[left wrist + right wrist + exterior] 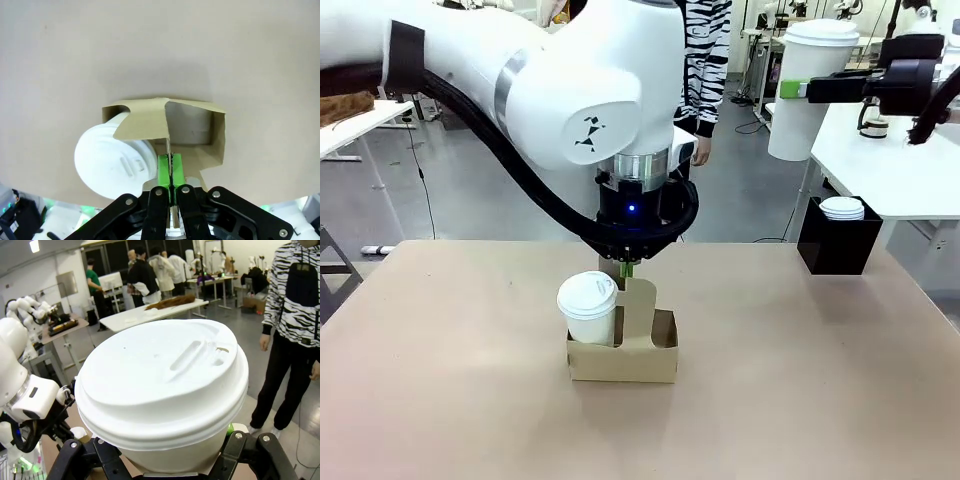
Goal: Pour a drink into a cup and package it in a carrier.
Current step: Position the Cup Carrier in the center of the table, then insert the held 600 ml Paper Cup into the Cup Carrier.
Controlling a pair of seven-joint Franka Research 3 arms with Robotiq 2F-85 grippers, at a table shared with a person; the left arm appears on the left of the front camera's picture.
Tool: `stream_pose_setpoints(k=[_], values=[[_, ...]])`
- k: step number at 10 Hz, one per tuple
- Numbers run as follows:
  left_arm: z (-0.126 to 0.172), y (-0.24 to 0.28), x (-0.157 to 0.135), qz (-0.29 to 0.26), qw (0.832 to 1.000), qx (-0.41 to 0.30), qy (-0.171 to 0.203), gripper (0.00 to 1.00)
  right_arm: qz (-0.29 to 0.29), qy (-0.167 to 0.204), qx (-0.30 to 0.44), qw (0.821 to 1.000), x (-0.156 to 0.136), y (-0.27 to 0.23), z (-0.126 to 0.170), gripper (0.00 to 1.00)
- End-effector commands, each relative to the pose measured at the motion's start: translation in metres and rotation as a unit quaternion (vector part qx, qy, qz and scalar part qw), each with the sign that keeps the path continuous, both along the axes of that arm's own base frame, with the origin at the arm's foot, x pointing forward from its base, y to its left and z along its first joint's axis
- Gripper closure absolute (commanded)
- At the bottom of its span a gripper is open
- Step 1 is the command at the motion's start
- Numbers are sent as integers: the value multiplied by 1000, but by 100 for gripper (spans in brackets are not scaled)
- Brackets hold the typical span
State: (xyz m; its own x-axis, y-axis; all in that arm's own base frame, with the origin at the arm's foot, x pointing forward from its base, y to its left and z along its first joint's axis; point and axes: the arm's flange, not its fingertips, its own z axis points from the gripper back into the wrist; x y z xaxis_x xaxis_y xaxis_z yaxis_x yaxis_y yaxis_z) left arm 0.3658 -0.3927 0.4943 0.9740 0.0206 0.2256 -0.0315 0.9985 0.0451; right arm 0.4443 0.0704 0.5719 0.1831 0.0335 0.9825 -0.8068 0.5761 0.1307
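Partly hidden: cup (pixel 588 308) base inside carrier (pixel 620 362), whose handle is clamped by left end effector (pixel 170 167).

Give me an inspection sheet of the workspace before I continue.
Surface: tan table, no spills seen.
Job's things: carrier upright mid-table, lidded cup in its pocket on the robot's left, other pocket empty; second lidded cup held aloft at right.
Clutter: black box, a white lid showing at its top, at the table's far right edge.
Hands: left hand shut on the carrier's handle tab; right hand shut on the second lidded cup.
Cables: black hose along the left arm, off the table.
Surroundings: person in a striped top at the far side.
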Motion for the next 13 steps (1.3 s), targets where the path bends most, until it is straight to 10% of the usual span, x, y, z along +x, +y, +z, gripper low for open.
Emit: stream_pose_setpoints(k=[1,6,7,8,9,10,11,13], values=[[-4,0,-3,15,1000,2,-6,98,2,-7,-1,1000,2,1,3,19],[0,0,0,0,1000,0,0,98,2,-7,-1,1000,2,1,3,19],[1,0,0,2,1000,-2,1,40,2,-7,-1,1000,2,1,3,19],[7,2,0,-6,1000,-6,5,40,2,-7,-1,1000,2,1,3,19],[19,4,-2,-15,1000,-14,14,0,0,0,0,1000,0,0,0,19],[32,8,-3,-21,1000,-5,9,36,59,13,9,998,8,14,-13,19],[52,16,-5,-42,999,-6,16,0,115,21,1,993,10,31,-30,19],[103,46,-17,-115,992,-33,34,0,183,37,16,982,11,62,-67,19]])
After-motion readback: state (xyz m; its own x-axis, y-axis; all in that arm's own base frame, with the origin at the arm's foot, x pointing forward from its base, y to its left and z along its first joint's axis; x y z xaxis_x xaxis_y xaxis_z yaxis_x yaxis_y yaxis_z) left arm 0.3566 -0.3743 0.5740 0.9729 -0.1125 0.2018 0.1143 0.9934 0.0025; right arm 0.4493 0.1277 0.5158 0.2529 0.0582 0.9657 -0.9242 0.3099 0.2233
